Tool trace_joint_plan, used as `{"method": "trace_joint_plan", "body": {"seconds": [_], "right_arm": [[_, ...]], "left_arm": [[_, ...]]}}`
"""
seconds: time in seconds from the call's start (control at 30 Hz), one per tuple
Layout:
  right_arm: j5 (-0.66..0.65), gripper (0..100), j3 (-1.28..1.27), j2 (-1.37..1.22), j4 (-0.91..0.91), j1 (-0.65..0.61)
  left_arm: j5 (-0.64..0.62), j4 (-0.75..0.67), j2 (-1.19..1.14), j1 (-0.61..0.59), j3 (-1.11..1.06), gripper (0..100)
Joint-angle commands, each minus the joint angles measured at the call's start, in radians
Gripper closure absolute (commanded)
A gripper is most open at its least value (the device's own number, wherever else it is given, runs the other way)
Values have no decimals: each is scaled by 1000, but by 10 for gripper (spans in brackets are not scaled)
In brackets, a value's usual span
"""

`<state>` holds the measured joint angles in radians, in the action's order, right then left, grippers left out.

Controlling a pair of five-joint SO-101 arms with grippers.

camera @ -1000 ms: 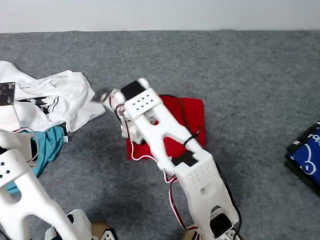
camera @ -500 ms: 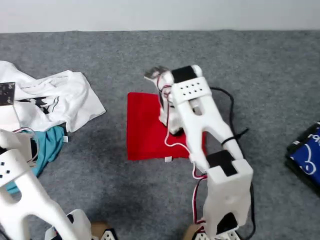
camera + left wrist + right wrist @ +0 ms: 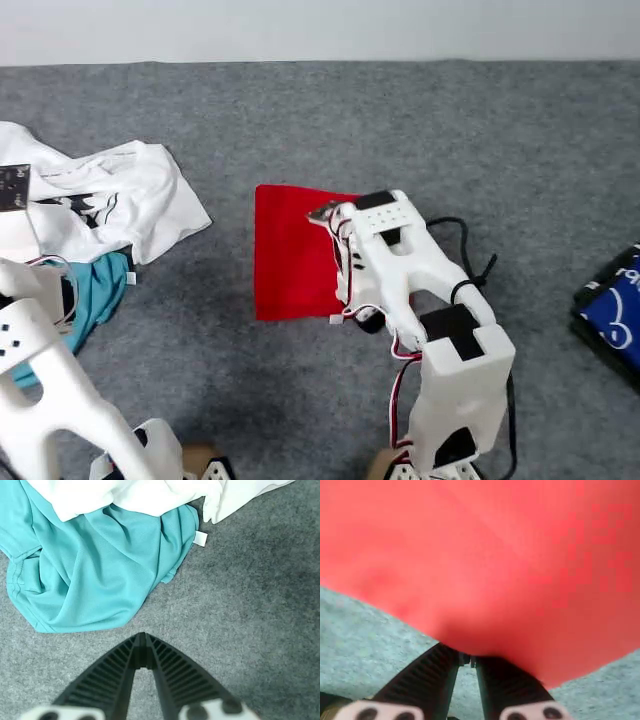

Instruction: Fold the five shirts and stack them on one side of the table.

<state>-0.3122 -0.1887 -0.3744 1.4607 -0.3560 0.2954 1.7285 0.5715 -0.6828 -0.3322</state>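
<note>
red shirt (image 3: 290, 250) lies folded at the centre of the grey table (image 3: 480, 130), soft and light
high view: right gripper (image 3: 322, 213) sits low over its edge; limp cloth will likely sag and slip, so pinch a hem or corner. left wrist view: left gripper (image 3: 144, 639) closed, empty, near the crumpled teal shirt (image 3: 95, 565). right wrist view: jaws narrow, empty, at the edge of the red cloth.
</note>
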Motion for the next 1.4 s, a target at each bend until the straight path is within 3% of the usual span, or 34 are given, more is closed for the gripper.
{"method": "trace_joint_plan", "body": {"seconds": [0.0,0.27,0.47,0.53,0.7,0.8,1.37], "right_arm": [[3,989,14,88,5,12],[21,989,189,323,180,12],[298,979,247,392,148,10],[390,934,247,358,113,18],[598,715,255,236,97,28],[690,670,255,165,88,27],[704,671,255,-44,-76,27]], "left_arm": [[3,23,28,-6,7,997],[3,23,29,-6,7,997],[3,23,29,-6,5,997],[3,23,25,-5,5,997],[3,23,23,-2,5,997],[3,23,29,-2,-27,997],[3,21,29,52,-77,997]]}}
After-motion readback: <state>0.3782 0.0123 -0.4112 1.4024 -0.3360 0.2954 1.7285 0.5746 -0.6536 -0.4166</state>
